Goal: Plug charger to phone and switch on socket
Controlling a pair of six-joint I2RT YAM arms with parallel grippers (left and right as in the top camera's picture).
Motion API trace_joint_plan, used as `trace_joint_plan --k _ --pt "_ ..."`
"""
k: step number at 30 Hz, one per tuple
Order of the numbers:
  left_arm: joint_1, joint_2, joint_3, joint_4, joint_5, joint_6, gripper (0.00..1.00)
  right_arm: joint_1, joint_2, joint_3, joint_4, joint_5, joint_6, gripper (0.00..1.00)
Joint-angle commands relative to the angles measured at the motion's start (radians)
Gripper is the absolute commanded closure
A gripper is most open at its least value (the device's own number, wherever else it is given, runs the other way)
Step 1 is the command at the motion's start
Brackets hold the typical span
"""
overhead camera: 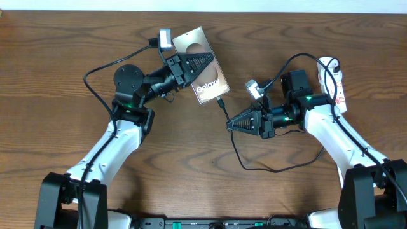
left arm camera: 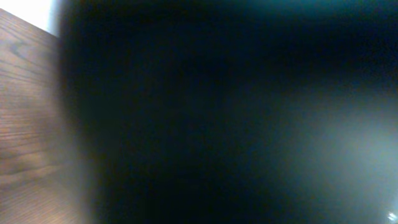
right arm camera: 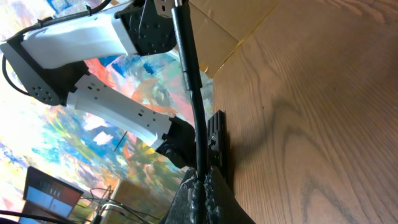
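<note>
The phone point(overhead camera: 191, 41), bronze with "Galaxy" lettering, is held tilted at the back centre by my left gripper point(overhead camera: 210, 62), which is shut on it. In the left wrist view the phone point(left arm camera: 236, 112) is a dark blur that fills the frame. My right gripper point(overhead camera: 231, 125) is shut on the charger point(overhead camera: 224, 109), a thin black cable. Its connector tip sits at the phone's near short edge; I cannot tell whether it is inserted. In the right wrist view the cable point(right arm camera: 193, 93) runs straight up from my pinched fingers point(right arm camera: 202, 186). The socket point(overhead camera: 337, 79), a white strip, lies at the far right.
The black block point(overhead camera: 294, 81) beside the socket is part of my right arm. The charger's slack point(overhead camera: 267, 170) loops over the wooden table point(overhead camera: 76, 38) in front of my right arm. The left arm shows in the background of the right wrist view point(right arm camera: 112, 106).
</note>
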Motion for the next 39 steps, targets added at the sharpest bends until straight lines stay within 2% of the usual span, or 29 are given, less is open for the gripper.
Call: trace_joint_plan --k 1,5,19,39 --pt "0.002 -0.030 0.016 0.019 0.012 0.055 0.93 -0.003 -0.014 -0.001 0.002 -0.025 0.004 0.99" --pt "0.002 -0.030 0.016 0.018 -0.008 0.101 0.93 0.006 -0.014 -0.001 0.002 -0.025 0.004 0.99" --pt "0.002 -0.030 0.016 0.011 -0.060 0.070 0.93 0.016 -0.014 -0.001 0.004 -0.025 0.004 0.99" --pt "-0.002 -0.030 0.016 -0.001 -0.021 0.066 0.93 0.015 -0.014 -0.001 0.006 -0.025 0.004 0.99"
